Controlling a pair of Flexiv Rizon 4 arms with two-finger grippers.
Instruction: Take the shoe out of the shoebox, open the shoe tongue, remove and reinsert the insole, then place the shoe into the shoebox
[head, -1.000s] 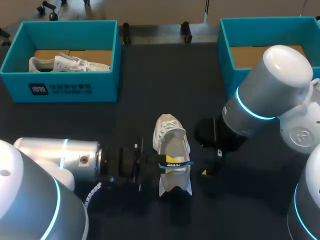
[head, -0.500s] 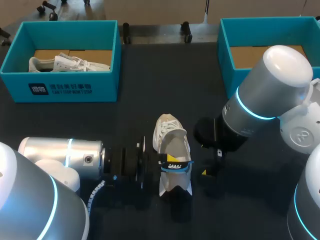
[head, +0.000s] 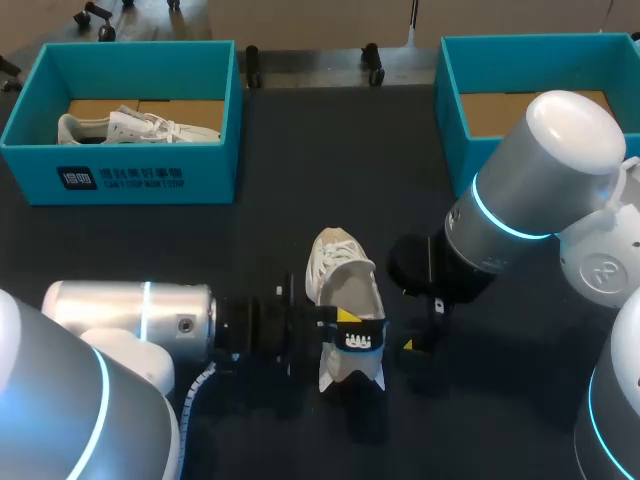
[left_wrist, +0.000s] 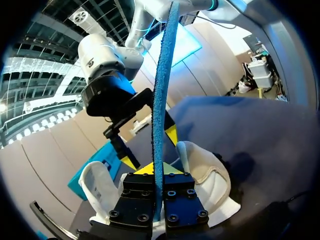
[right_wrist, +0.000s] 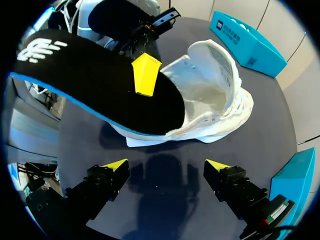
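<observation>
- Insole (right_wrist: 90, 85) work is the step in hand: the shoe (head: 345, 300) is already out of its box and lies on the table (head: 300, 150) near the middle, between the two arms, toe pointing away from the robot.
- Left gripper (left_wrist: 159, 167) is clenched on the insole. In its wrist view the blue edge runs straight up between the two fingers. In the right wrist view one yellow fingertip (right_wrist: 146, 75) lies flat on the black top face.
- The insole is held over the heel end, its front end overlapping the shoe's opening. Whether that end is inside the shoe, I cannot tell.
- Tongue is pulled forward and the mouth is wide open, lining visible.
- Right gripper (right_wrist: 165, 167) is released, holds nothing, and hangs just beside the shoe, not touching it.
- Two teal boxes at the far edge: the left box (head: 130, 175) holds another white shoe, the right box (head: 450, 90) shows only its cardboard floor.
- Judgement: either the end of the pull-out or the start of re-insertion. Cannot say which.
- Next move calls for the toe of the insole to be aimed down into the opening and slid forward flat. The shoe is loose and may skid, so the right gripper should probably brace it.
</observation>
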